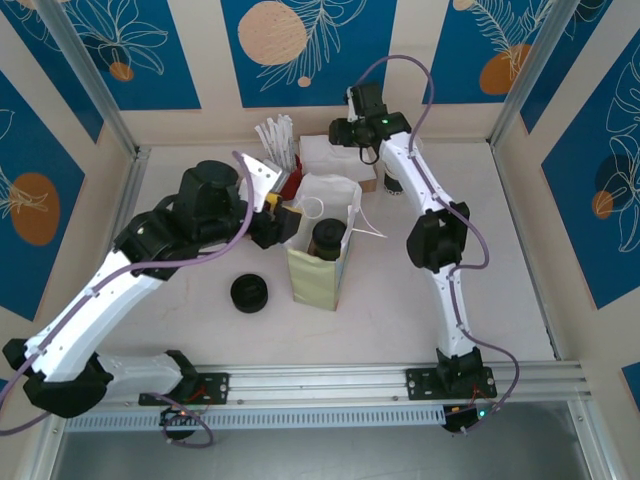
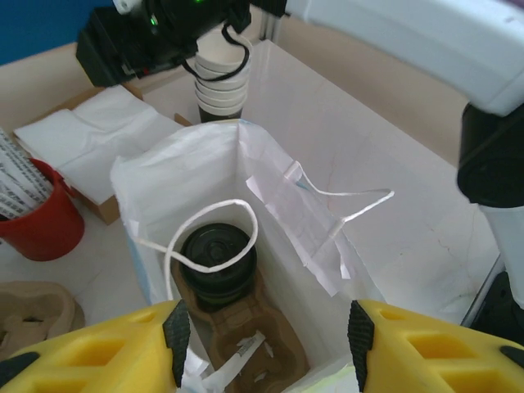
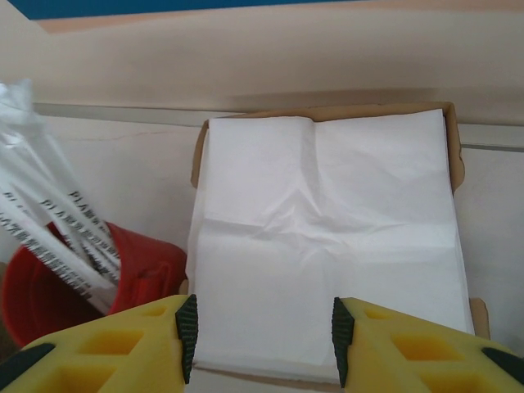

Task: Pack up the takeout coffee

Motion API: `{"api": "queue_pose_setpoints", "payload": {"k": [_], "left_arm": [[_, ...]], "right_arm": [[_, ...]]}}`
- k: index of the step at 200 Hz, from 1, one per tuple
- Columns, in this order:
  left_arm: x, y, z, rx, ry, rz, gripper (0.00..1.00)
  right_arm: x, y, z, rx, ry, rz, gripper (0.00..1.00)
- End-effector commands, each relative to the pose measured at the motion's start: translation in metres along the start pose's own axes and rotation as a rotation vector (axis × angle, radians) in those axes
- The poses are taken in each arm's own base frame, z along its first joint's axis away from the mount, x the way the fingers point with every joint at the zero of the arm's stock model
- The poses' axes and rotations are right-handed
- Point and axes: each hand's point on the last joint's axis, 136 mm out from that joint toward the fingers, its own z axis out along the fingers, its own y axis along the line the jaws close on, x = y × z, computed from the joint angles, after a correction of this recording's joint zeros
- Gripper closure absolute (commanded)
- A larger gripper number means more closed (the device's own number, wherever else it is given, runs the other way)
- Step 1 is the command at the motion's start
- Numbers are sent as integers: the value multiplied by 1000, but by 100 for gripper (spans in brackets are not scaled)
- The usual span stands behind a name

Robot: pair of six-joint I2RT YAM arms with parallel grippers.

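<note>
Left pincer (image 2: 264, 332) stood open, empty, over the paper bag (image 2: 164, 164); coffee cup (image 2: 214, 260) sat in its carrier (image 2: 223, 323) inside, apparently packed. Right pincer (image 3: 264, 327) hung open above napkins (image 3: 327, 221).

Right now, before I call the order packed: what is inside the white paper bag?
The takeout coffee, black lid up, sits in a brown cardboard carrier inside the bag; the near slot holds no cup. The cup's sides and the bag's bottom are hidden.
</note>
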Motion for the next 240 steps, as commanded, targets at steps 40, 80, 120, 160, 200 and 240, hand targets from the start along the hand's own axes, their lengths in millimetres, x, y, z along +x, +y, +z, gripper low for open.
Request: {"api": "queue_pose_setpoints", "payload": {"k": [40, 80, 120, 160, 200, 240], "left_arm": [[14, 8, -15, -53, 7, -39, 41], [20, 8, -14, -52, 10, -57, 39], [23, 8, -13, -52, 16, -68, 38], [28, 11, -11, -61, 27, -74, 38], [31, 11, -11, -58, 29, -75, 36], [30, 13, -16, -68, 7, -83, 35]], "right_arm": [[15, 0, 33, 62, 16, -101, 50], [24, -9, 56, 122, 20, -151, 48], [29, -19, 71, 144, 19, -156, 46], [36, -23, 85, 136, 31, -154, 46], [39, -28, 93, 174, 28, -200, 40], [42, -40, 101, 230, 28, -245, 32]]}}
